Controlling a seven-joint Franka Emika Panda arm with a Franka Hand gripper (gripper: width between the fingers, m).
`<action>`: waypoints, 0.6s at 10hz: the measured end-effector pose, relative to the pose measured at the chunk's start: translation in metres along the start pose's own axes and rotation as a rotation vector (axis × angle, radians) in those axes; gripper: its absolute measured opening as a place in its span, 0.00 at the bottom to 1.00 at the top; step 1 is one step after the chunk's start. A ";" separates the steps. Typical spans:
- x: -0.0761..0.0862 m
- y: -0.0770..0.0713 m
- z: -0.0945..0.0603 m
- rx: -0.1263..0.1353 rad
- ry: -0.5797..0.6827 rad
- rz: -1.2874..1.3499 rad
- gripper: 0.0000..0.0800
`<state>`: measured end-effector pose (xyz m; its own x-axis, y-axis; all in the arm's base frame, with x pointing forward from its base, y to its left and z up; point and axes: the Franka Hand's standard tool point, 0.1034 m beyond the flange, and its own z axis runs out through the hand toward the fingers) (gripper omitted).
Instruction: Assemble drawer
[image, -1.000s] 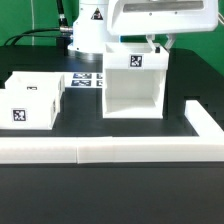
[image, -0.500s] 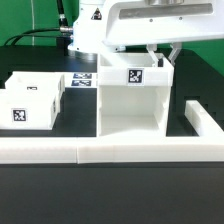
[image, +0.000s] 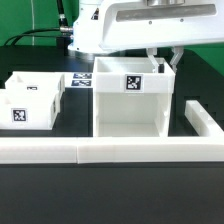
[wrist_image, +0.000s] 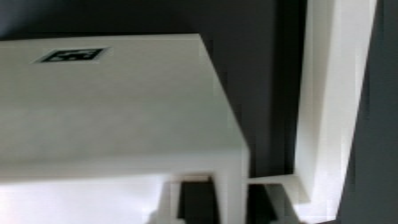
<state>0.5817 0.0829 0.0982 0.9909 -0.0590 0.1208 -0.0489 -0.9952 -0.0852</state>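
The drawer's tall white case (image: 128, 100) stands open-fronted near the front rail, with a tag (image: 131, 83) on its upper front edge. My gripper (image: 163, 63) reaches down at the case's back corner, on the exterior view's right, and is shut on its side wall. In the wrist view the case (wrist_image: 107, 110) fills most of the picture, its tag (wrist_image: 75, 55) far off. My gripper (wrist_image: 231, 200) has the wall between its fingers (wrist_image: 187, 202). Two small white trays (image: 28, 100) sit on the exterior view's left, apart from the case.
A long low white rail (image: 110, 151) runs along the front and turns back at the exterior view's right (image: 205, 118); it also shows in the wrist view (wrist_image: 331, 90), close beside the case. The marker board (image: 83, 80) lies behind, between trays and case.
The case, held by my gripper, has slid toward the front rail. The trays have not moved.
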 end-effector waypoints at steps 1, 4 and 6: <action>0.001 -0.001 0.000 0.001 0.002 0.030 0.05; 0.003 -0.003 -0.002 0.007 0.012 0.177 0.05; 0.004 -0.006 -0.002 0.016 0.019 0.287 0.05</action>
<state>0.5860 0.0887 0.1016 0.9344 -0.3394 0.1082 -0.3246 -0.9363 -0.1339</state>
